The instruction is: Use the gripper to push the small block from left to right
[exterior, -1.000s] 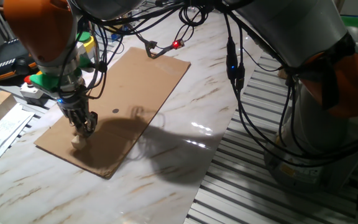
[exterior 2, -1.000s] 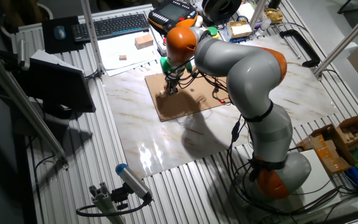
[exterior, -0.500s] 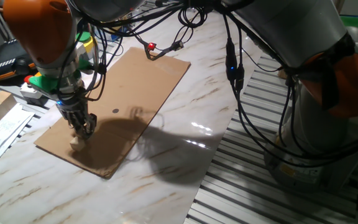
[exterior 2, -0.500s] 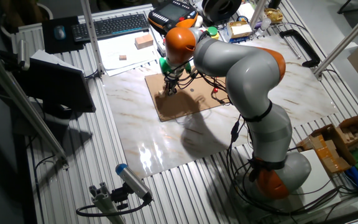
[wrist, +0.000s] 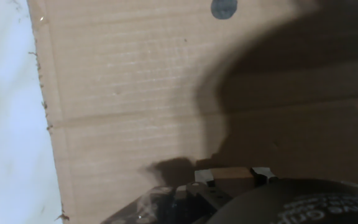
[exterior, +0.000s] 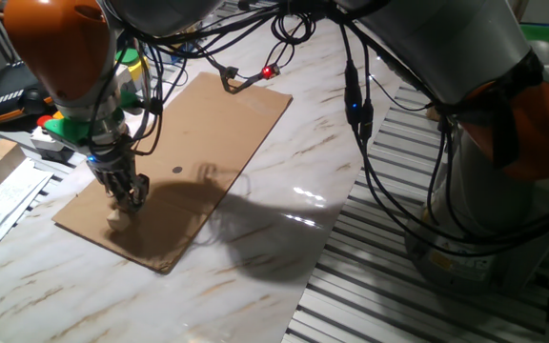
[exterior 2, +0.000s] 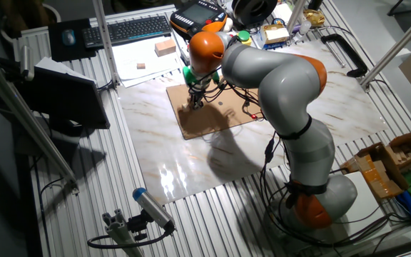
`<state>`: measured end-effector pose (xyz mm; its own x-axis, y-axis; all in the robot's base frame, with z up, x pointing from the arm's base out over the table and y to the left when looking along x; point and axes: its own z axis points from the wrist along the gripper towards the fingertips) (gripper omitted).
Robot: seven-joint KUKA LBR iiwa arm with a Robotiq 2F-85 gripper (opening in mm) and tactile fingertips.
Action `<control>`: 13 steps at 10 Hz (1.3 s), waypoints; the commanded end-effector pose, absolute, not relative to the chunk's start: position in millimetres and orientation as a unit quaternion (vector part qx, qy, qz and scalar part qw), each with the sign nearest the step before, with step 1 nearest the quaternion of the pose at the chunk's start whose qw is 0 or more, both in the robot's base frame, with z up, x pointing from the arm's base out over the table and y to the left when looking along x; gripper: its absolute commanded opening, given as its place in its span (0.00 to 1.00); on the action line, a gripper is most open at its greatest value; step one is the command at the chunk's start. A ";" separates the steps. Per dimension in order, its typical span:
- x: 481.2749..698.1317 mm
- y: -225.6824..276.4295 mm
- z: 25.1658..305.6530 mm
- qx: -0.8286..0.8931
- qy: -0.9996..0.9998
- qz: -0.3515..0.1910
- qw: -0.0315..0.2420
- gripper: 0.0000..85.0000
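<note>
Block [exterior: 116, 219] sits on cardboard [exterior: 208, 143], touching the gripper [exterior: 127, 200] tips; in hand view block [wrist: 232, 175] lies between the jaws. Clenched or released: clenched.

The robot's black claw [exterior: 128, 196] pointed straight down over the near-left corner of a brown cardboard sheet [exterior: 198, 152] laid on the marbled desk [exterior: 284, 219]. A small pale block [exterior: 116, 218] sat on the cardboard at the fingertips, seemingly touching them. A dark round spot [exterior: 177, 171] marked the sheet nearby, and black cables [exterior: 360, 114] hung from the grey-and-orange arm [exterior: 465, 57].
</note>
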<state>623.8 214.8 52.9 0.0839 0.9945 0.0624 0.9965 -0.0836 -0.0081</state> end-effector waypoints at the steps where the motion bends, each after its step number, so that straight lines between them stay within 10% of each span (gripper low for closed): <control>1: 624.2 213.8 52.1 -0.735 -0.677 -0.021 0.025 0.01; 5: 626.7 209.0 48.2 -0.729 -0.683 -0.029 0.023 0.14; 8: 627.5 208.6 48.4 -0.730 -0.683 -0.032 0.021 0.92; 13: 635.4 182.8 73.8 -0.714 -0.699 -0.020 0.015 1.00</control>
